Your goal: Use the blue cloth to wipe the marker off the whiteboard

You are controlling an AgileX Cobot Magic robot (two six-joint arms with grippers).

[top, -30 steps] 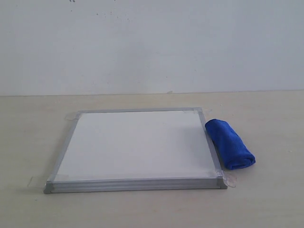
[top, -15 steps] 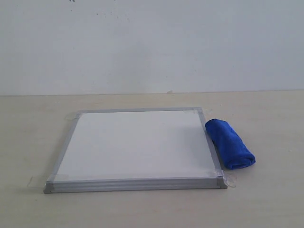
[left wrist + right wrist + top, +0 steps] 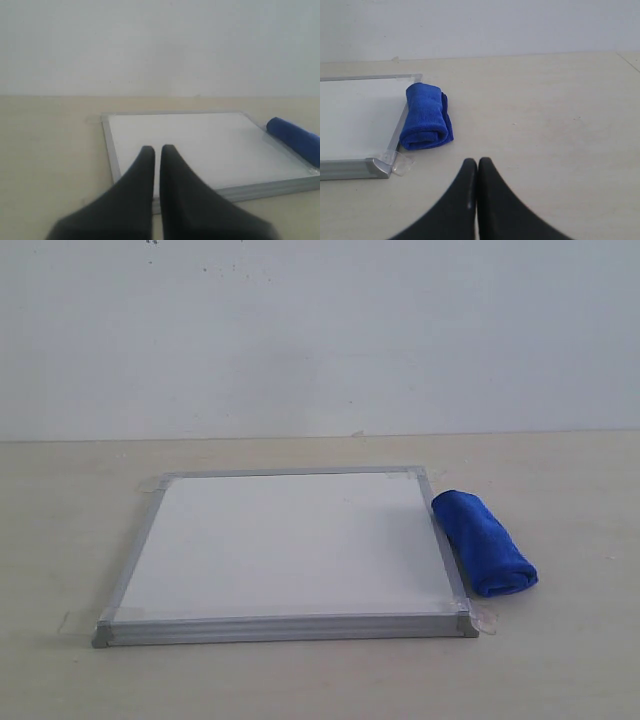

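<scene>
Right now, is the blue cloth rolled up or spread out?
Rolled up: the blue cloth lies as a thick roll beside the whiteboard, its curled end showing.

In the left wrist view the left pincer [image 3: 157,150] is a soft, out-of-focus dark shape whose base runs off the picture's edge. It covers a stretch of the near frame of the whiteboard [image 3: 200,145]. The blue cloth [image 3: 295,137] is cut by the picture's edge there, with only one end showing. In the right wrist view the right pincer [image 3: 477,162] is likewise cut off at its base. The whiteboard also runs out of that picture, leaving one end of it in view.
</scene>
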